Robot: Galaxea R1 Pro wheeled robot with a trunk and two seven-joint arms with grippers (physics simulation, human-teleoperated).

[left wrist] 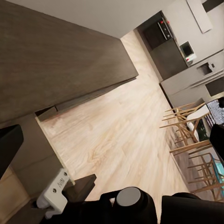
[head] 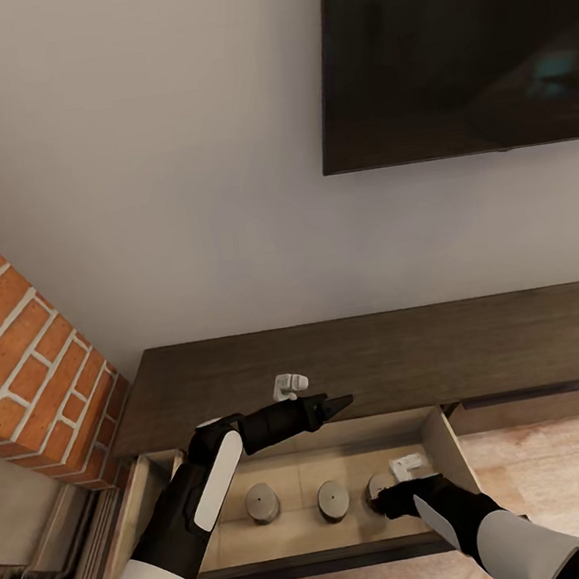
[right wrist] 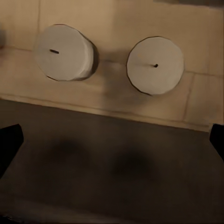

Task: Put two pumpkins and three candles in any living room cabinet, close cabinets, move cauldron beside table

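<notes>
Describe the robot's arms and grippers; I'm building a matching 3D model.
Both arms have white forearm shells turning black at the wrists. The left gripper has black tapered fingers and a white camera bracket on top. The right gripper is black, with the same white bracket.

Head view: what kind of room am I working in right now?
Most likely a living room: a wall-mounted TV hangs above a long, low dark-wood cabinet, with a red-brick fireplace beside it. The cabinet's drawer stands open, with candles inside.
</notes>
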